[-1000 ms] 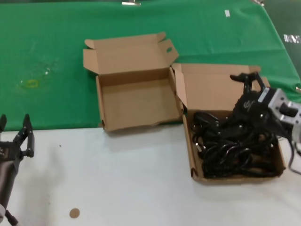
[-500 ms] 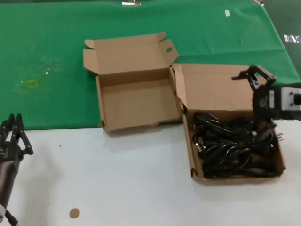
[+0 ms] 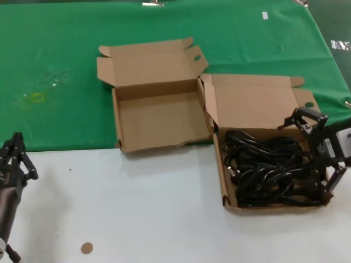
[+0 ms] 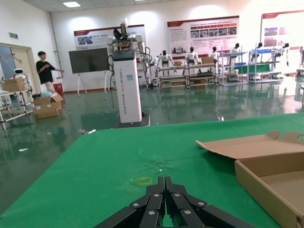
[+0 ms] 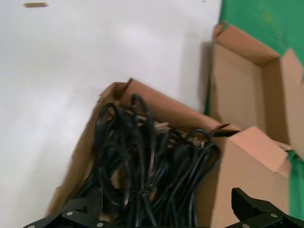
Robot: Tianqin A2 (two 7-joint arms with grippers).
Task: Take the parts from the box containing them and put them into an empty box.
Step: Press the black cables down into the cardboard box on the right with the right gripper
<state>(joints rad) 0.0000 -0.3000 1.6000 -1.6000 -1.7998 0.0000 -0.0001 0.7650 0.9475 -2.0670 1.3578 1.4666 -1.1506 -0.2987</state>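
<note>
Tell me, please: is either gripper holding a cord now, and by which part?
Nothing is held. The right gripper stands open over the cords in their box. The left gripper is shut and empty, at the table's left edge.

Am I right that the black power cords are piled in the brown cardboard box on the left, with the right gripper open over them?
Not quite. The head view shows the black power cords in the right-hand brown cardboard box; the left-hand box is empty. The right gripper is indeed open over them.
</note>
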